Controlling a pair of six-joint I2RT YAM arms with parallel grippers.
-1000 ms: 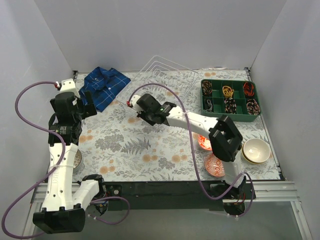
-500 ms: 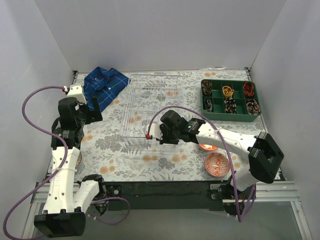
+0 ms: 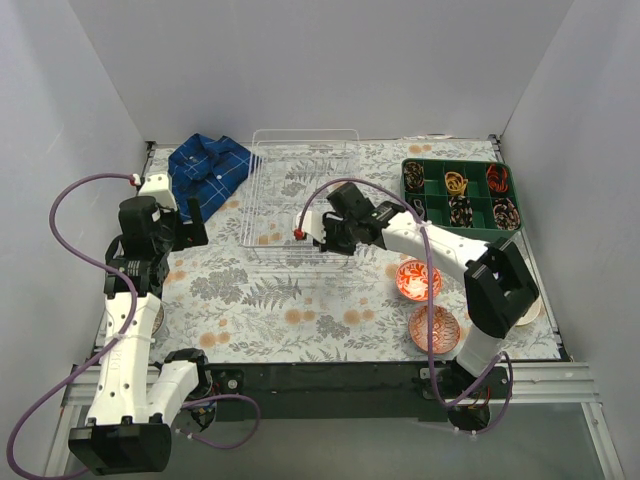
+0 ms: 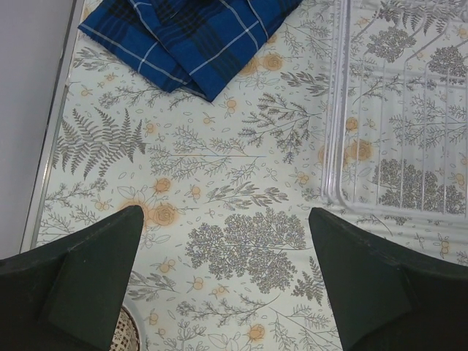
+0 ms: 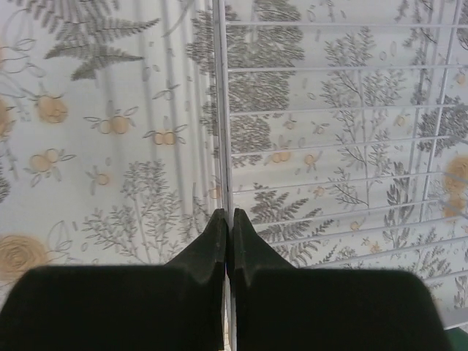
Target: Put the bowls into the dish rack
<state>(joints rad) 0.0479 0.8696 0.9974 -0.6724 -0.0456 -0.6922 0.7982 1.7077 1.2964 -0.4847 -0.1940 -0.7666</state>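
The white wire dish rack (image 3: 300,190) lies on the floral table at the back centre, with no bowl in it. My right gripper (image 3: 325,233) is shut on the wire of its near rim; in the right wrist view the fingertips (image 5: 217,232) pinch the rim wire (image 5: 221,110). A red bowl (image 3: 415,280) and a red-patterned bowl (image 3: 435,328) sit at the front right. My left gripper (image 3: 190,225) is open and empty above the table, left of the rack (image 4: 398,110). The rim of a patterned bowl (image 4: 135,333) shows below it.
A folded blue plaid shirt (image 3: 205,170) lies at the back left, also in the left wrist view (image 4: 190,36). A green compartmented tray (image 3: 460,200) of small items stands at the back right. White walls enclose the table.
The rack went from tilted up at the back to flat, then slid toward the back wall, held by my right gripper. The right elbow now covers the white bowl. The left arm shifted slightly.
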